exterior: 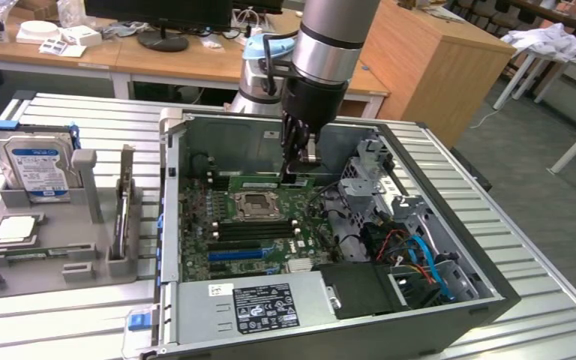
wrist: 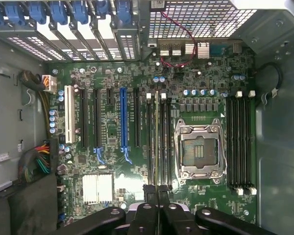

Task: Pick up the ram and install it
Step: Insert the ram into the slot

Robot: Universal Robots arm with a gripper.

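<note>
Green ram (exterior: 260, 181) hangs edge-down above a memory slot just beside the CPU socket (exterior: 253, 204), inside the open case (exterior: 171, 225). My gripper (wrist: 158, 192) is closed, tips partway along the stick, pinching it. I judge pickup done, placement near; seating still to come.

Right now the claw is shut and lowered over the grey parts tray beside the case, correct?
No. The claw is shut, but it is lowered inside the open case, over the motherboard's memory slots. The exterior view shows this.
</note>
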